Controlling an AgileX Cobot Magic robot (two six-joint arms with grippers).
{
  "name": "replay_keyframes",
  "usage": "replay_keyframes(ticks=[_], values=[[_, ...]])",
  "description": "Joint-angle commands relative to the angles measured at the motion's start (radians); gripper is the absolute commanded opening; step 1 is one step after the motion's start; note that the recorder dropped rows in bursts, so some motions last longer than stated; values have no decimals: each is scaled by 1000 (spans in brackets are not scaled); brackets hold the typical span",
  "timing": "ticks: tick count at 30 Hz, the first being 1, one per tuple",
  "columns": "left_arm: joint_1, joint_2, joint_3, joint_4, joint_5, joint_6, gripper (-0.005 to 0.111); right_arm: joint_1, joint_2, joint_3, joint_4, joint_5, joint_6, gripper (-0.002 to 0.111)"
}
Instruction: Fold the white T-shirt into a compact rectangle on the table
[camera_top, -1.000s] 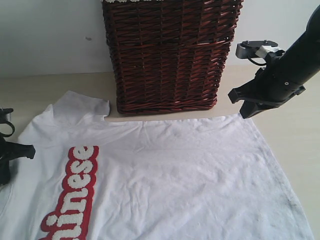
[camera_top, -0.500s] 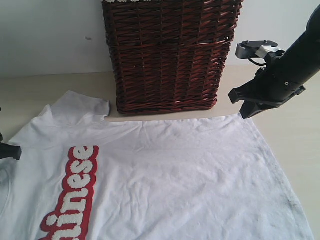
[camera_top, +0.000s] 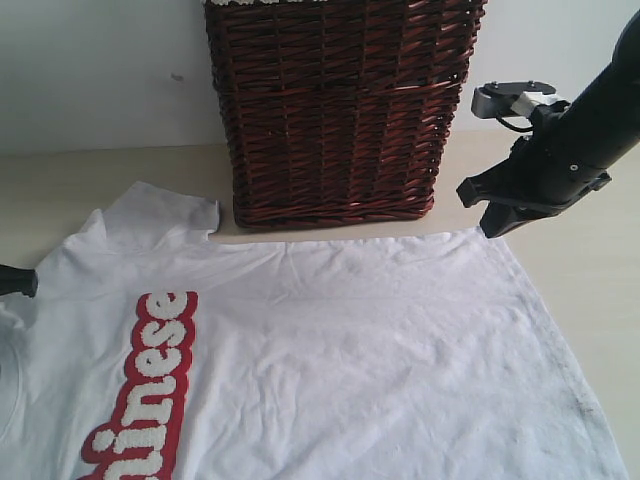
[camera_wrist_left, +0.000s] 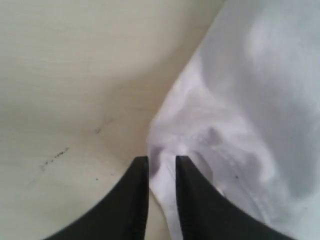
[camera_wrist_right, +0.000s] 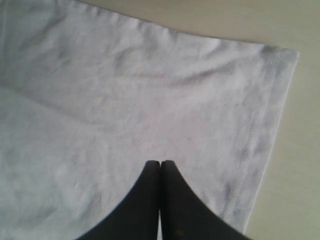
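White T-shirt (camera_top: 350, 340): edge lay between narrowly parted jaws of left gripper (camera_wrist_left: 162, 162); hem corner lay beneath right gripper (camera_wrist_right: 160, 164), pressed together. Spread flat, lightly creased, red-banded lettering (camera_top: 150, 380).

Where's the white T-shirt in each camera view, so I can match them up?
Exterior view: the white T-shirt spreads across the lower part, in front of the wicker basket.
Left wrist view: it fills the picture's right side, a fold between the jaws of the left gripper.
Right wrist view: it covers most of the picture.
Shared landmark: the pale table bordering it.
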Motion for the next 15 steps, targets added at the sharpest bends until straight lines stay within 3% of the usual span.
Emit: replay_keyframes(ticks=[1, 11, 15], values=[[1, -18, -8, 30, 23, -27, 37, -4, -11, -3, -2, 4, -11, 0], [1, -168, -28, 33, -14, -46, 38, -4, 4, -3, -12, 6, -11, 0], [-10, -186, -28, -99, -30, 109, 18, -4, 29, -3, -46, 21, -4, 0]])
